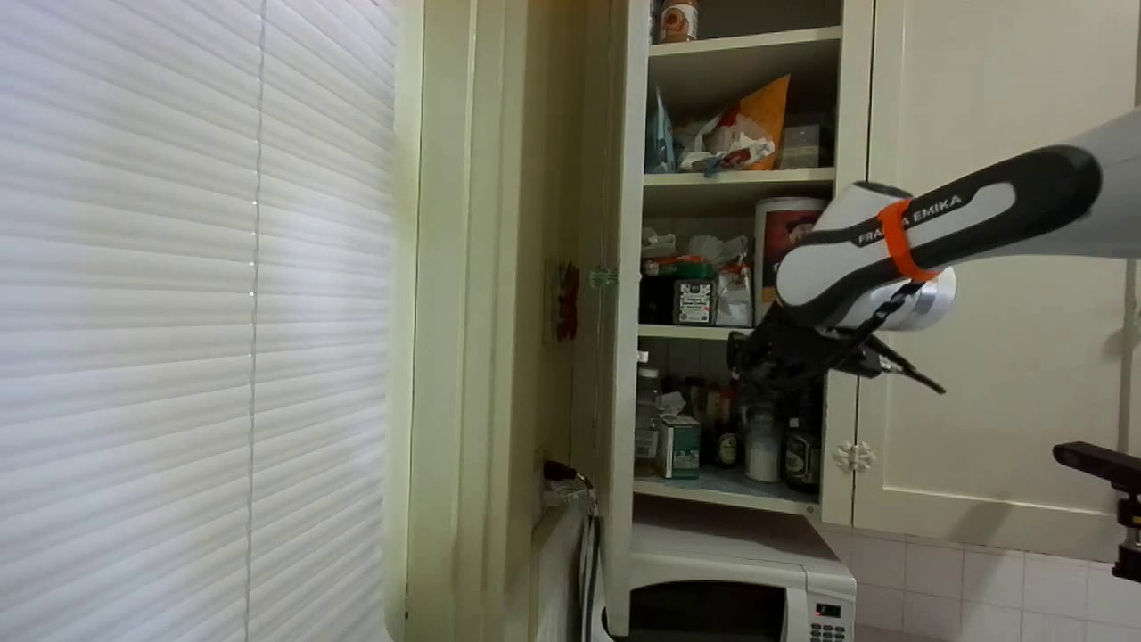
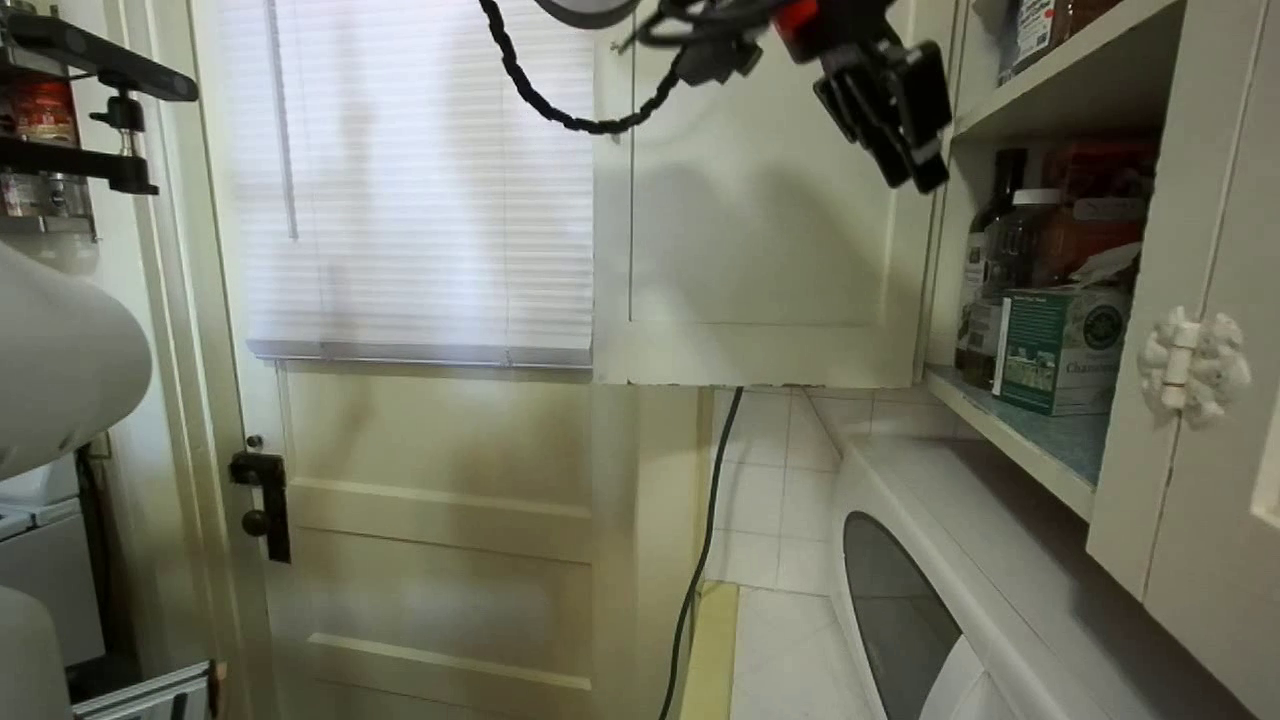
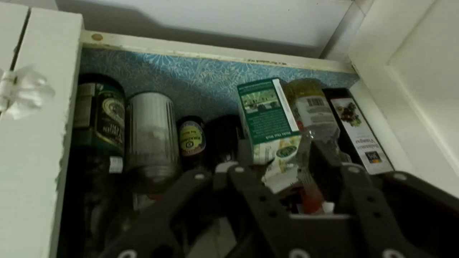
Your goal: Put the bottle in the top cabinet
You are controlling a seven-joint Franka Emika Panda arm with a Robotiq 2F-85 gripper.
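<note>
The top cabinet (image 1: 740, 495), tall and cream-white, stands with its door swung out. Its lowest shelf (image 3: 204, 77), lined in blue paper, holds several bottles: a dark green bottle (image 3: 107, 114), a small soy sauce bottle (image 3: 192, 139) and a clear plastic bottle (image 3: 315, 111) among them. Which of these is the task's bottle I cannot tell. My gripper (image 3: 283, 150) is at the front of this shelf, its fingers spread apart. Between them I see only shelf goods farther back, nothing gripped. In an exterior view the gripper (image 2: 925, 165) hangs high beside the cabinet opening.
A ribbed jar (image 3: 152, 132), a green tea box (image 3: 269, 111) and a balsamic vinegar package (image 3: 362, 136) share the shelf. Above are shelves with packets and a large canister (image 1: 784, 223). The open door (image 1: 628, 357) borders the opening. A white microwave (image 1: 731, 553) sits underneath.
</note>
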